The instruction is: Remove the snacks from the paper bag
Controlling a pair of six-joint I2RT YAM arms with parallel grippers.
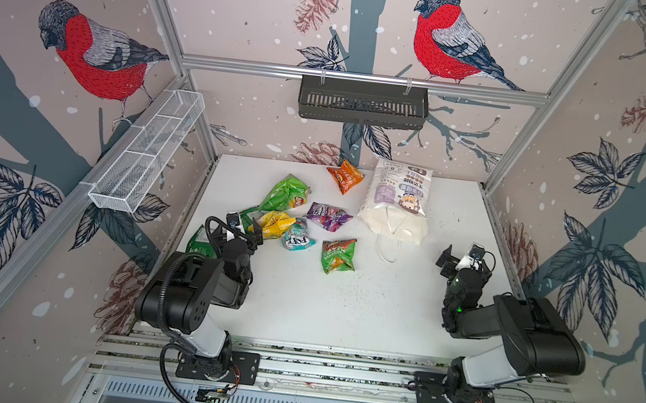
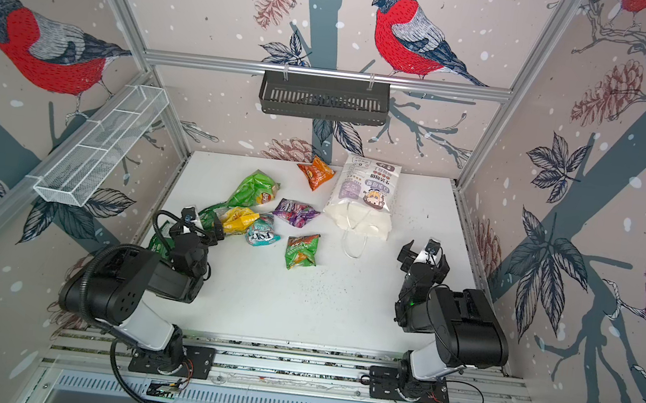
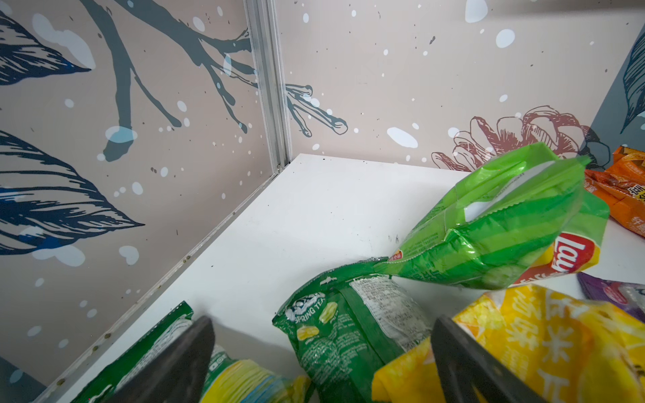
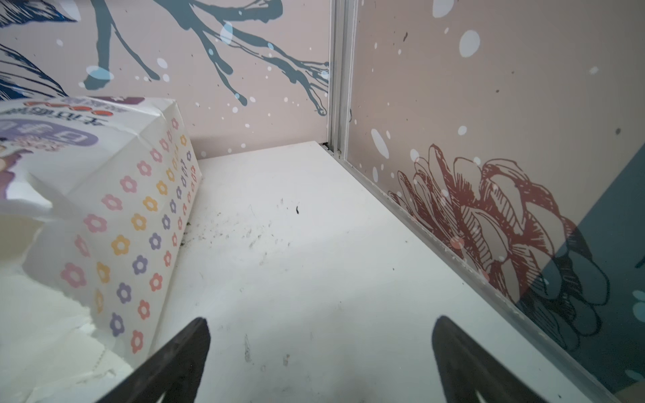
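The white paper bag (image 1: pixel 394 201) (image 2: pixel 364 195) (image 4: pixel 104 216) lies on its side at the back right, mouth toward the front, cord handles on the table. Several snacks lie loose to its left: an orange packet (image 1: pixel 344 176), a bright green one (image 1: pixel 286 194) (image 3: pixel 495 230), purple (image 1: pixel 328 216), yellow (image 1: pixel 274 224) (image 3: pixel 544 342), teal (image 1: pixel 297 240) and a green-and-orange one (image 1: pixel 338 255). My left gripper (image 1: pixel 245 227) (image 2: pixel 203 227) (image 3: pixel 323 321) hangs open over a dark green packet (image 3: pixel 349 335), holding nothing. My right gripper (image 1: pixel 463 258) (image 2: pixel 425 256) (image 4: pixel 321 320) is open over bare table, right of the bag.
Another green packet (image 1: pixel 199 241) (image 3: pixel 157 356) lies by the left wall beside my left gripper. A white wire basket (image 1: pixel 147 151) hangs on the left wall and a black basket (image 1: pixel 363 100) on the back rail. The white table (image 1: pixel 341 309) is walled on three sides.
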